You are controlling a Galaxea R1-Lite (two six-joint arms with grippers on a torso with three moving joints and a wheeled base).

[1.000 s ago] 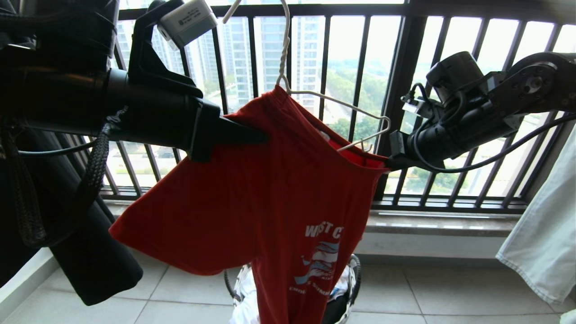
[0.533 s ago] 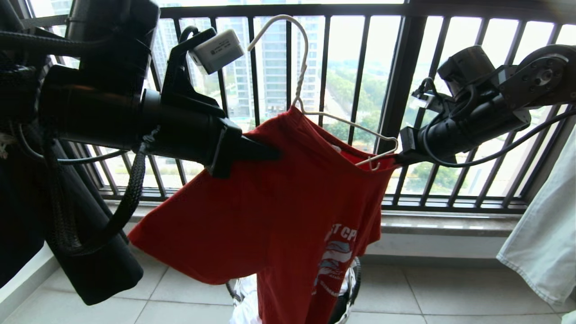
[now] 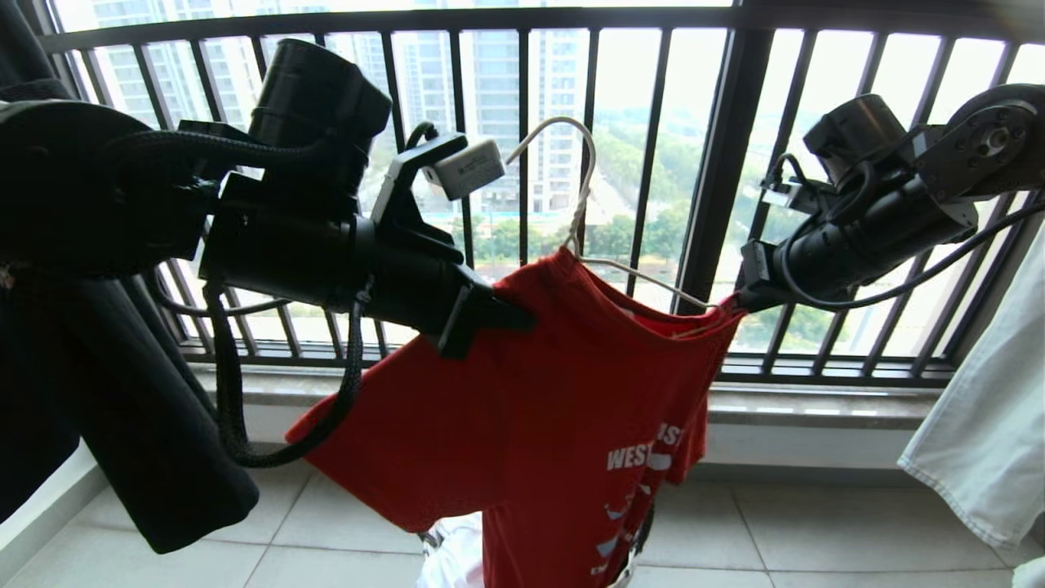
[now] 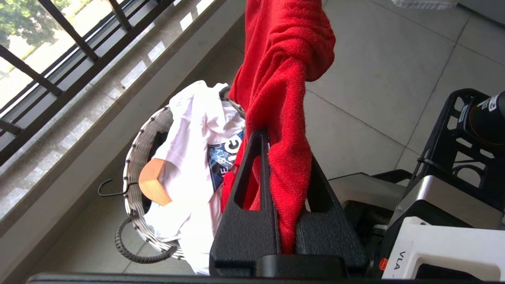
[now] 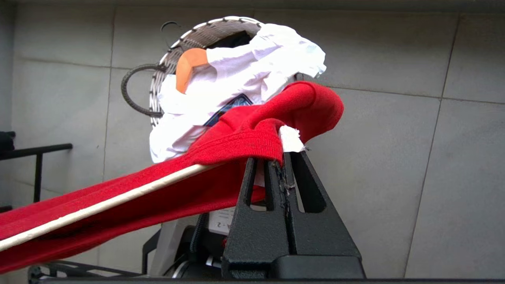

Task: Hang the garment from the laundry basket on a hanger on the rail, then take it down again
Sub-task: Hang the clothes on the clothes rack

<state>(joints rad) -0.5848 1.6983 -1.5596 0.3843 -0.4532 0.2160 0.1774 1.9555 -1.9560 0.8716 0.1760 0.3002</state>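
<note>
The red garment (image 3: 531, 408) hangs on the cream wire hanger (image 3: 579, 216) in front of the window, held up in mid-air between both arms. My left gripper (image 3: 526, 314) is shut on a bunched fold of the garment (image 4: 284, 79) at one shoulder; red cloth fills the gap between its fingers (image 4: 286, 150). My right gripper (image 3: 739, 300) is shut on the other shoulder, and its tips (image 5: 282, 157) pinch the red neckline. The hanger's arm (image 5: 118, 201) runs inside the cloth. The laundry basket (image 4: 132, 165) stands on the floor below. The rail is out of view.
Dark window railing bars (image 3: 710, 163) stand just behind the hanger. A black garment (image 3: 122, 408) hangs at the left and pale cloth (image 3: 980, 425) at the right. White printed clothes (image 4: 189, 130) and a wooden hanger end (image 4: 154, 185) lie in the basket.
My left gripper and the hanger with the garment have come down and drifted right. The hook, earlier cut off by the top of the view, now shows whole and free against the window.
</note>
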